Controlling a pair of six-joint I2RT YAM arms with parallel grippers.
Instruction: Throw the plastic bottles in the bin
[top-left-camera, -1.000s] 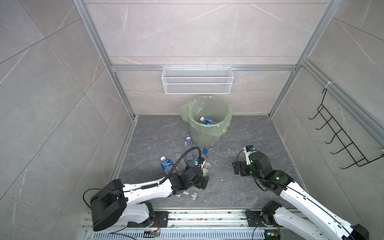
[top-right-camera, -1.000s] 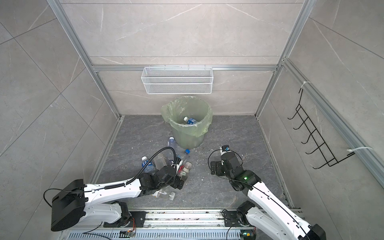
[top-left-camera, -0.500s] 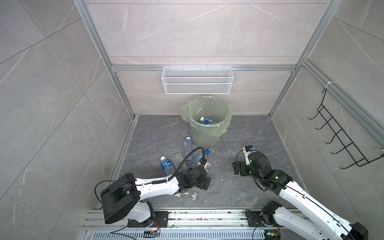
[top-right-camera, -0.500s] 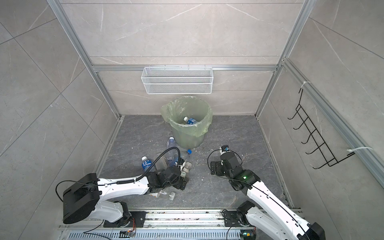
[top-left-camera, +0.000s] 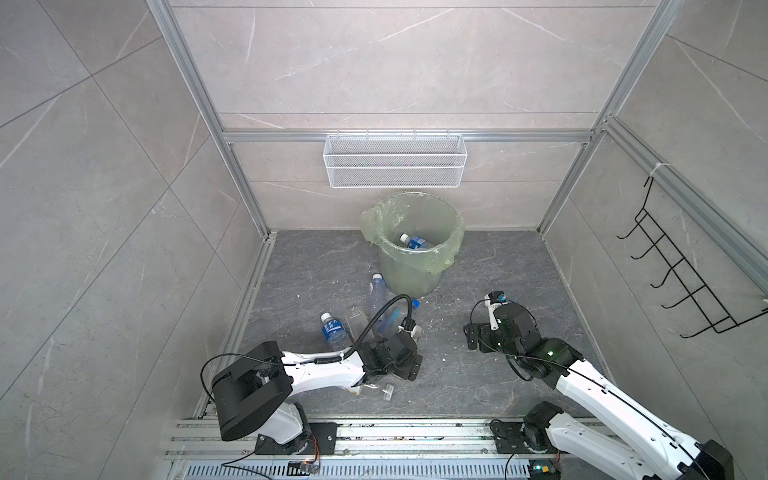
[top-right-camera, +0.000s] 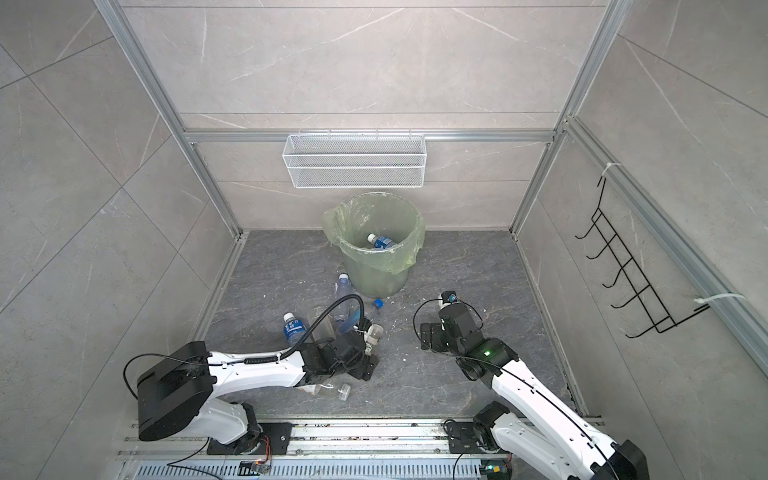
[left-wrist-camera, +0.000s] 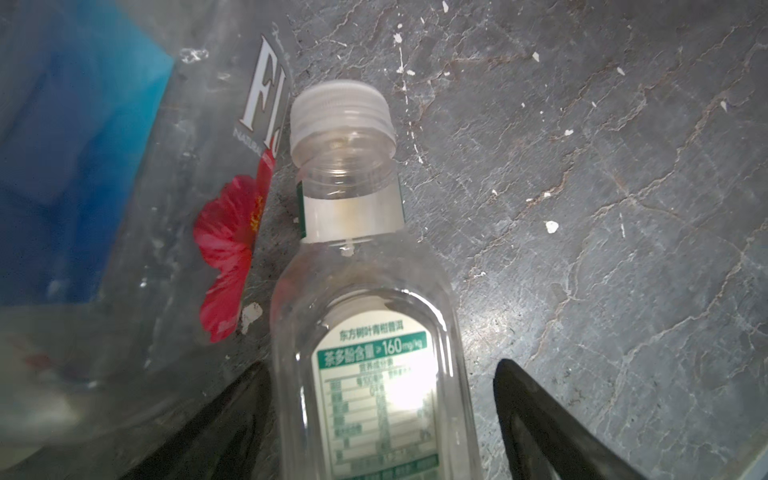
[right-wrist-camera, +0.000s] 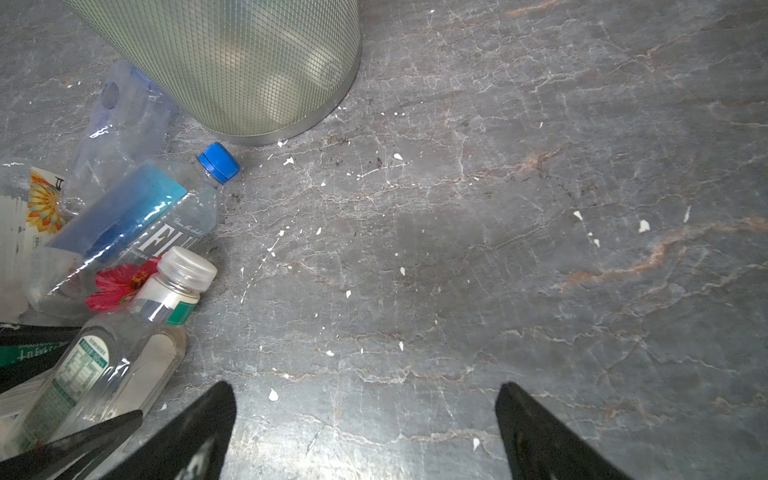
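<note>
The bottle being worked on, a clear squarish plastic one (left-wrist-camera: 365, 332) with a green-and-white label and a ribbed, cloudy white cap, lies flat on the floor in front of the bin. The left gripper (left-wrist-camera: 380, 365) straddles its body with black fingers spread, one at its side and the other a little apart, so it is not pinched. Pressed against its neck lies a larger clear bottle (right-wrist-camera: 124, 232) with a blue panel, a red flower and a blue cap. A crumpled pale blue bottle (right-wrist-camera: 124, 120) lies by the bin's foot. In both top views a blue-labelled bottle (top-left-camera: 332, 330) lies further left, a clear one (top-left-camera: 357, 318) beside it, and another clear one (top-left-camera: 374, 388) under the left arm: six on the floor. A seventh (top-left-camera: 415, 242) rests inside the bin (top-left-camera: 409, 274), a round bucket with a gridded wall and a thin green bag. The right gripper (right-wrist-camera: 365, 384) hangs spread wide over the bare, veined dark stone floor (right-wrist-camera: 498, 208), flecked white. A white mesh basket (top-left-camera: 395, 166) hangs on the wall behind.
</note>
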